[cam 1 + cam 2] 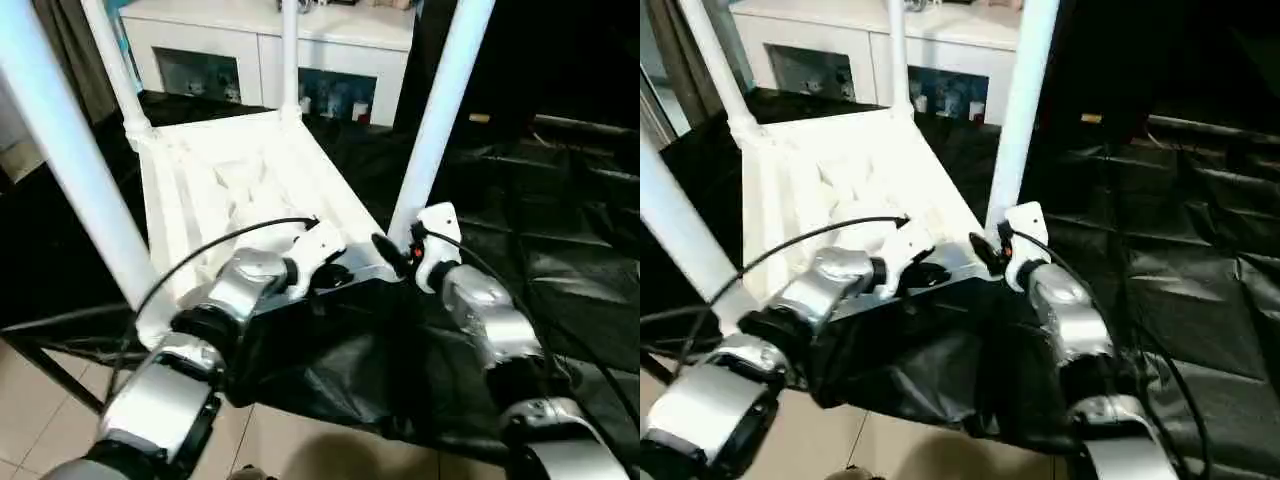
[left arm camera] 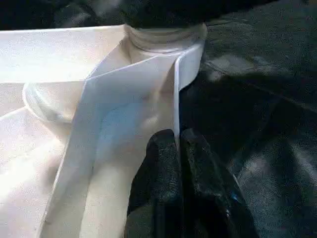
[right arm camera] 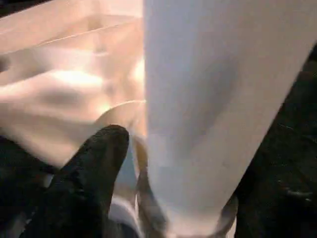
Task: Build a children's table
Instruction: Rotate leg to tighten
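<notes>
Both grippers work the near edge of the upturned children's table [image 1: 250,190].

Our left gripper [image 2: 176,148] pinches the rim, fingers together; our right gripper [image 1: 395,255] stands apart around the leg [image 1: 440,110]. We should keep that leg vertical while seating it.

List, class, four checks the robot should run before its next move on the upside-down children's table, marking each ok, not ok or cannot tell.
1. All four legs stand in the corner sockets of the children's table: ok.
2. Near right leg fully seated in its socket: cannot tell.
3. Left pincer shut on the table's near rim: ok.
4. Right pincer at the base of the near right leg, its grip on the leg: cannot tell.
</notes>
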`<state>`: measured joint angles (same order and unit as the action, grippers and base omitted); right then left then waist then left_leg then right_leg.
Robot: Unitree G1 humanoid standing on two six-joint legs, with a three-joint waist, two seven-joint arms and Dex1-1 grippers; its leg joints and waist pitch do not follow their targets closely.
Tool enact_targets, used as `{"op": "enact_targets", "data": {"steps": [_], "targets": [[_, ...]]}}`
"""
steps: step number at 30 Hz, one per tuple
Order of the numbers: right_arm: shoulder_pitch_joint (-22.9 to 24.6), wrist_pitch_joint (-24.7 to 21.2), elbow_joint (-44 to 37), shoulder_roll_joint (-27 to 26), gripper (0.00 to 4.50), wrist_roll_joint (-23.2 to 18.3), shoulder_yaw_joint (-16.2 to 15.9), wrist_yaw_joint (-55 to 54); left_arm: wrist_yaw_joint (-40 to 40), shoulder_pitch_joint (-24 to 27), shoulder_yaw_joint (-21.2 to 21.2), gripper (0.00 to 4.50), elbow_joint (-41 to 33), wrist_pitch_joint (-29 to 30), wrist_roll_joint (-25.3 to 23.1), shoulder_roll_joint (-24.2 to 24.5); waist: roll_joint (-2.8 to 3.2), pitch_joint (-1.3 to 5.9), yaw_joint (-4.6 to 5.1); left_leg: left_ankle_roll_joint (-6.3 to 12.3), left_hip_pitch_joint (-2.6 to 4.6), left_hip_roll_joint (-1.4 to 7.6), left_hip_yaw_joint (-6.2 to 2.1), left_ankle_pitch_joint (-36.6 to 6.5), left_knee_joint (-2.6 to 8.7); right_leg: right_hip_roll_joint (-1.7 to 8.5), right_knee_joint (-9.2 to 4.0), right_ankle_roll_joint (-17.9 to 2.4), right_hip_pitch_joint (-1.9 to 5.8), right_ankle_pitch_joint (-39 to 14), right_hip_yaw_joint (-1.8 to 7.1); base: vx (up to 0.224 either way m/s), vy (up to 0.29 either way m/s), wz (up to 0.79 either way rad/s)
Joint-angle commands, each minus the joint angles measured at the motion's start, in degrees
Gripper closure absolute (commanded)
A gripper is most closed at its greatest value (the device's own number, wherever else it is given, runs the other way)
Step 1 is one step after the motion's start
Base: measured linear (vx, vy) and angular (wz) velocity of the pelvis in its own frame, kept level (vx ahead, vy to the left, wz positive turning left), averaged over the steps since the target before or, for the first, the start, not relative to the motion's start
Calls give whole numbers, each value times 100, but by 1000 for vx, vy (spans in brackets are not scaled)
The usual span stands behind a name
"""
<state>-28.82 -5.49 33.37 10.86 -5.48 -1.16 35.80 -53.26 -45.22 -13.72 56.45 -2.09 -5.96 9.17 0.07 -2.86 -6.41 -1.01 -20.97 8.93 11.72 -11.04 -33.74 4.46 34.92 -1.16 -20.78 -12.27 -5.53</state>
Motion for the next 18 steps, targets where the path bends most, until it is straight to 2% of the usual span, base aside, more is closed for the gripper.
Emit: {"op": "enact_targets", "data": {"steps": [1, 2, 3, 4, 5, 6, 7, 12, 14, 17, 18], "targets": [[181, -91, -121, -85, 125, -109, -816, 995, -354, 72, -87, 450, -263, -268, 146, -52, -46, 302, 3, 199, 74, 576, -297, -1177, 451, 719, -522, -1063, 151, -1245, 457, 0, 0, 0], [249, -49, -253, 173, 125, -132, -896, 1397, -762, 192, -120, 450, -433, -298, 231, 114, -65, 323, -14, 295, 50, 576, -292, -950, 434, 713, -472, -1120, 189, -955, 441, 0, 0, 0], [266, -50, -290, 240, 125, -153, -904, 1509, -867, 221, -121, 450, -482, -298, 263, 154, -36, 318, -29, 368, 53, 586, -268, -838, 416, 706, -451, -1186, 168, -742, 437, 0, 0, 0], [307, -59, -386, 396, 125, -221, -906, 1810, -1152, 290, -104, 450, -604, -281, 367, 255, -71, 303, -19, 392, 44, 593, -264, -853, 424, 695, -451, -1205, 167, -729, 433, 0, 0, 0], [323, -74, -445, 481, 125, -282, -889, 1996, -1315, 320, -88, 450, -665, -252, 426, 328, -50, 320, -31, 420, 41, 595, -268, -808, 417, 681, -412, -1241, 182, -655, 415, 0, 0, 0], [331, -80, -469, 518, 125, -309, -878, 2075, -1377, 332, -83, 450, -689, -240, 447, 355, -39, 329, -25, 444, 56, 609, -264, -785, 413, 674, -395, -1304, 165, -540, 413, 0, 0, 0], [337, -85, -486, 543, 125, -328, -867, 2135, -1422, 339, -79, 450, -704, -234, 460, 375, -73, 325, -12, 459, 46, 611, -263, -767, 416, 670, -387, -1334, 170, -493, 411, 0, 0, 0], [370, -211, -681, 872, 125, -570, -769, 2969, -2012, 412, -46, 450, -854, -174, 542, 660, -72, 357, -36, 604, 58, 613, -247, -503, 373, 666, -293, -1515, 168, 93, 393, 0, 0, 0], [378, -235, -727, 1018, 157, -653, -813, 3201, -2195, 456, -33, 450, -947, -90, 596, 767, -93, 363, -44, 651, 45, 602, -238, -462, 360, 676, -282, -1525, 173, 168, 390, 0, 0, 0], [397, -274, -770, 1112, 169, -668, -873, 3417, -2328, 502, -14, 450, -1045, 17, 647, 850, -87, 360, -55, 672, 32, 598, -237, -444, 347, 671, -283, -1506, 162, 94, 385, 0, 0, 0], [399, -277, -771, 1121, 193, -664, -880, 3448, -2350, 510, -11, 450, -1057, 31, 650, 860, -91, 370, -54, 677, 27, 599, -238, -405, 338, 661, -268, -1503, 157, 120, 384, 0, 0, 0]]}}
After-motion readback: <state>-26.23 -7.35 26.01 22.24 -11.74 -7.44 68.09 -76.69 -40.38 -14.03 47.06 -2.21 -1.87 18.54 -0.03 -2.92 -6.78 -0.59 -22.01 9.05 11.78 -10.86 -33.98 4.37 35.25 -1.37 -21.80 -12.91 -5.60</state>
